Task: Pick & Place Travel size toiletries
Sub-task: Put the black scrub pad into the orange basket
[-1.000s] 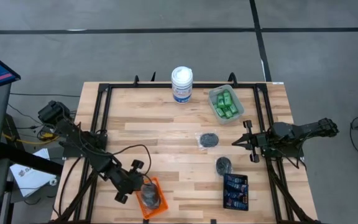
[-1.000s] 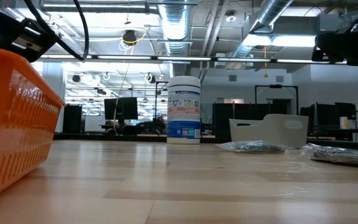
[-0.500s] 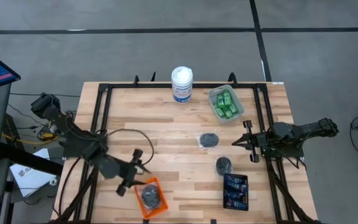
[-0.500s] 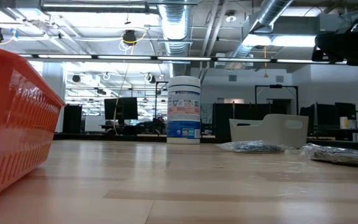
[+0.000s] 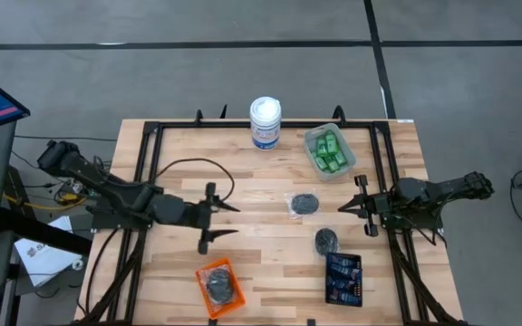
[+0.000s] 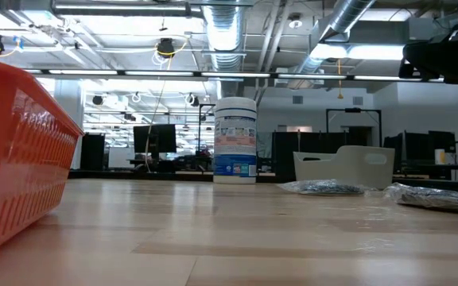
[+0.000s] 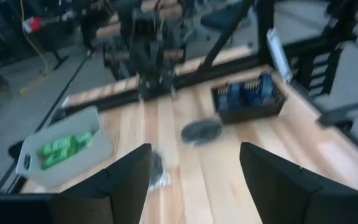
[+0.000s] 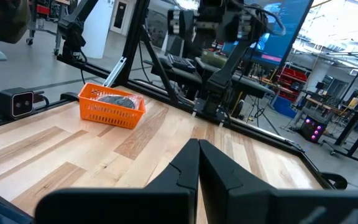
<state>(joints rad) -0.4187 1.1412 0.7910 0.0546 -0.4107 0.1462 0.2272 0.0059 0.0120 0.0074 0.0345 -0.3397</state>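
My left gripper is open and touches nothing; it hangs over the table's middle, pointing toward the right side. In its wrist view its fingers frame two wrapped dark grey pucks, which lie on the table. Another puck lies in the orange tray. Green bottles fill the clear tray. Dark blue tubes sit in the black tray. My right gripper waits shut at the right side, level with the pucks.
A tall white canister stands at the far edge. The black frame rails run along the table's sides. The orange tray fills the low view's left. Bare wood lies between my left gripper and the pucks.
My left gripper has drawn away from the orange tray at the near edge. It moved toward the far edge and the table's middle and turned to point toward the right side. A puck stays in the orange tray.
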